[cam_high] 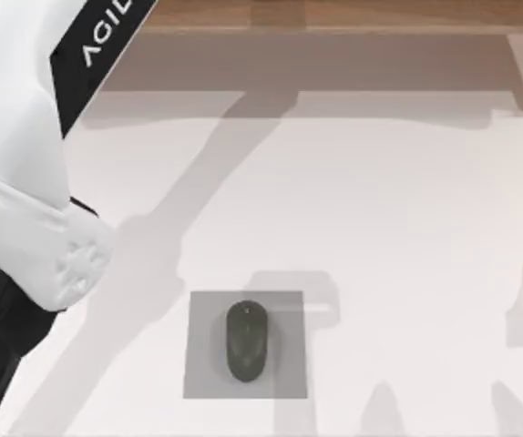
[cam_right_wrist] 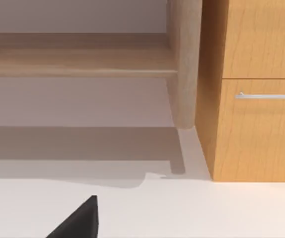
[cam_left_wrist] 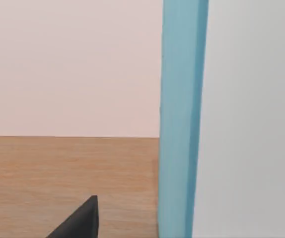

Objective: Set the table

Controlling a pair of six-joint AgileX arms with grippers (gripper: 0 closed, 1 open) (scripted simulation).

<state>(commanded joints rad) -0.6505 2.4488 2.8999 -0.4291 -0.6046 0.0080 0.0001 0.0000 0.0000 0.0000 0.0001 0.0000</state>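
Looking down, we saw the table (cam_high: 380,228) spread broad and white beneath us, our left arm (cam_high: 25,182) raised over its left side. A grey pad (cam_high: 202,364) lay near the front edge, a dark mouse (cam_high: 247,340) resting on it. We judged the setting largely done. Whether either pincer was open, we could not tell.

A dark mouse (cam_high: 246,340) lies on a grey square pad (cam_high: 204,364).

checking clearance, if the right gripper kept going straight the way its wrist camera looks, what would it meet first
Probably the wooden cabinet with the drawer handle, or the post beside it; the table before them looks free, though depth is unclear.
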